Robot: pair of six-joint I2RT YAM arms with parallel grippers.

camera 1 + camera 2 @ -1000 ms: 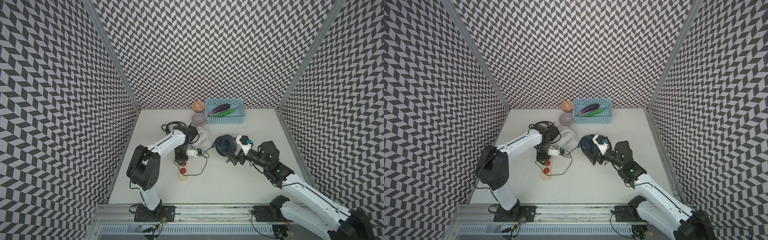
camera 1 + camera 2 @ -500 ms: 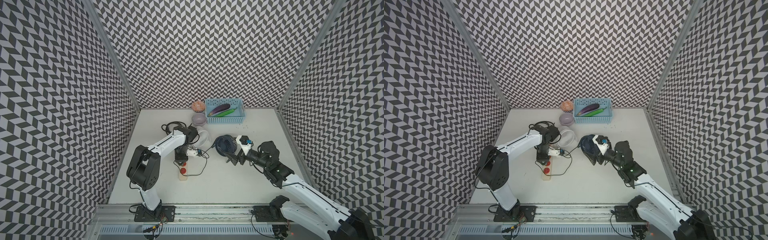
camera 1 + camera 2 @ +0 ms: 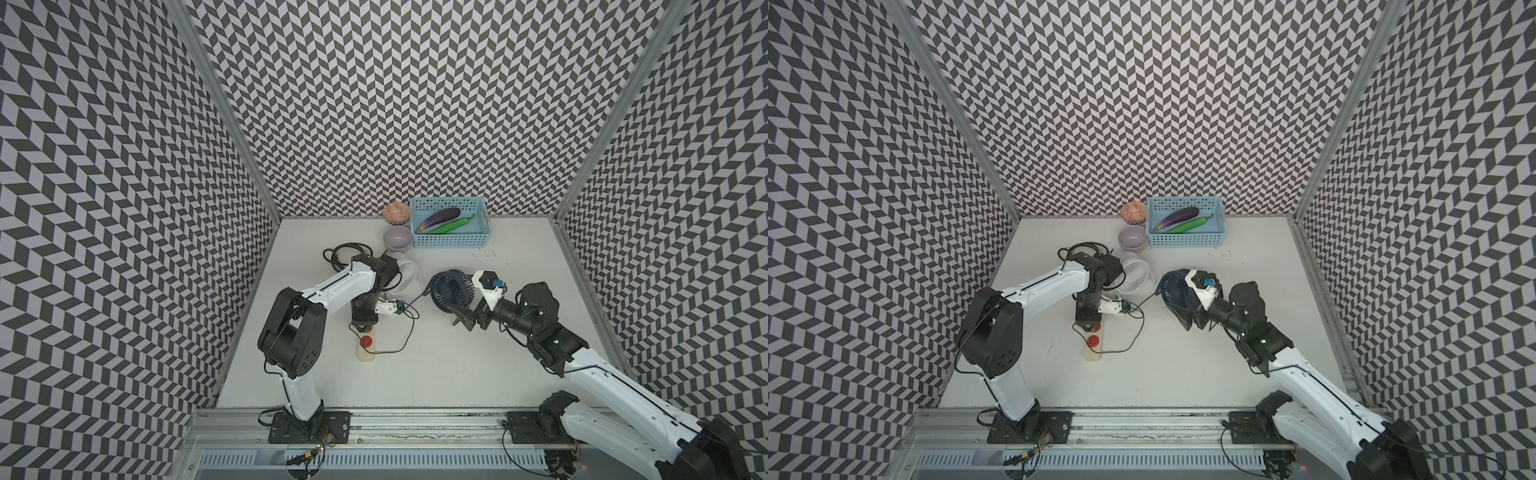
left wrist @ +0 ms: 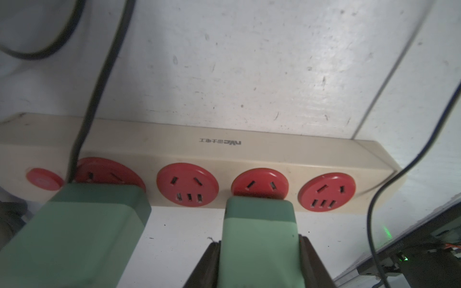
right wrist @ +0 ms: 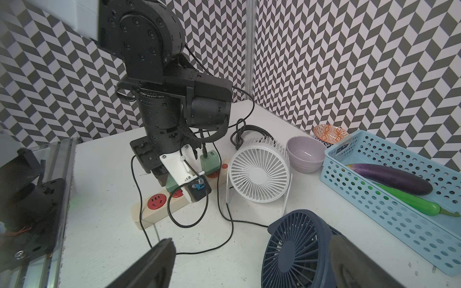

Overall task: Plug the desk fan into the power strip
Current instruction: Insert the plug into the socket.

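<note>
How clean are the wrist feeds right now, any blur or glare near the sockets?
Left wrist view: slots on the power strip read clearly, the green plug close to the lens is soft, the table beyond is bright but not blown out. Right wrist view: fingers of the right gripper are dark out-of-focus blurs; the white fan is sharp.

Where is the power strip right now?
In both top views the power strip lies left of centre, under the left gripper, in front of the white fan.

"NVC" on power strip (image 4: 212,149) — "DM-J4310-2EC" on left arm (image 5: 154,99)
</note>
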